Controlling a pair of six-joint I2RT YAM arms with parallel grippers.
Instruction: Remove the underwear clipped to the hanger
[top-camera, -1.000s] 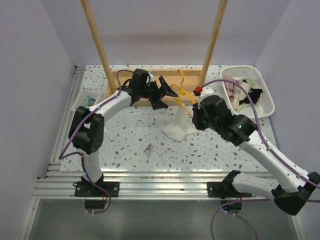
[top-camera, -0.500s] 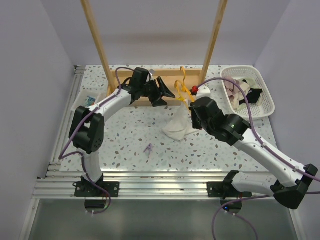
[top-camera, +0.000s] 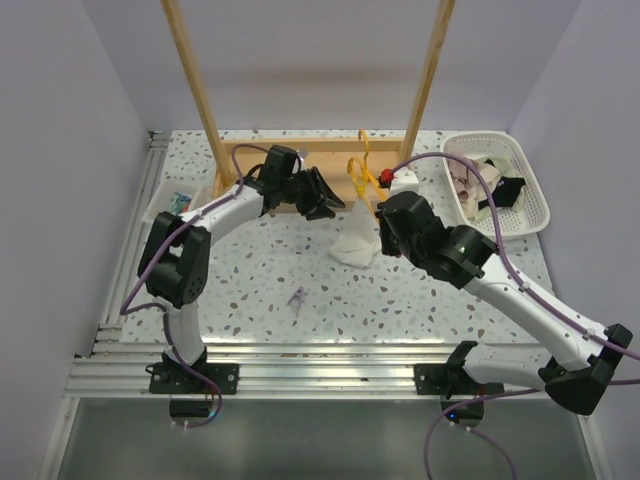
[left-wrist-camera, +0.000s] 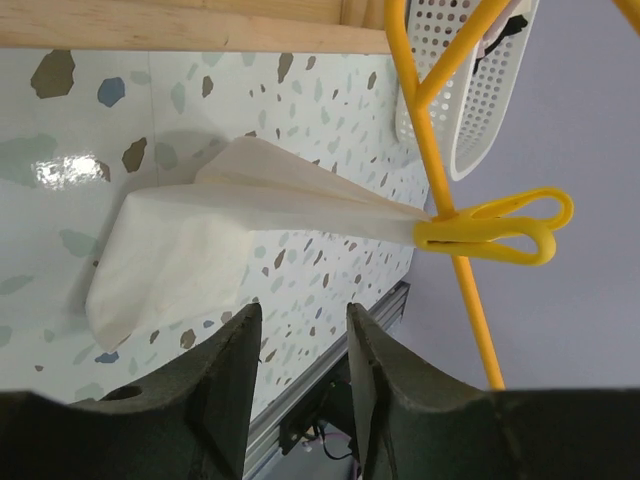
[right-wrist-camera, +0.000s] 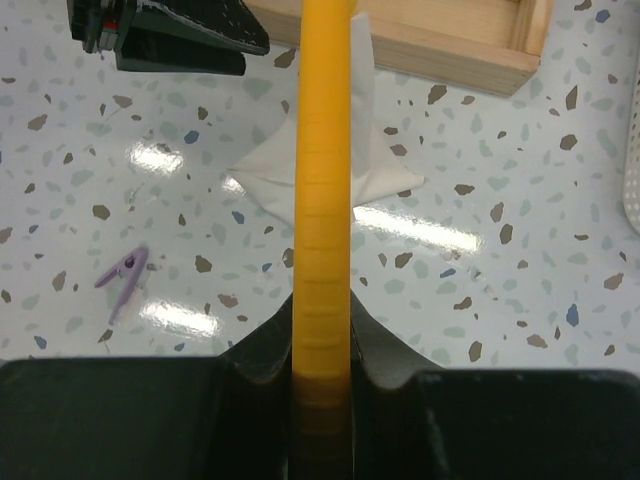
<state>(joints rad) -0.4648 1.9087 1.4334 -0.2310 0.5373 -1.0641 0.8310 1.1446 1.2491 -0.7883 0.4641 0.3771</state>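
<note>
One hanger (right-wrist-camera: 325, 200), top cropped, underwear (left-wrist-camera: 200, 240) clipped

Hanger (left-wrist-camera: 423, 140): smooth glossy yellow plastic. Underwear (left-wrist-camera: 200, 230): matt white cloth, creased. Table (right-wrist-camera: 480, 250): glossy speckled surface. Rack (left-wrist-camera: 180, 25): bare matt wood. Basket (left-wrist-camera: 480, 90): white slotted plastic.

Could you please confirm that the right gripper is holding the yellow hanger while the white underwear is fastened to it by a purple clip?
Nearly right, but the clip fastening the underwear to the hanger is yellow, not purple, as the left wrist view shows. The right gripper does hold the hanger, and the underwear is fastened to it.
</note>
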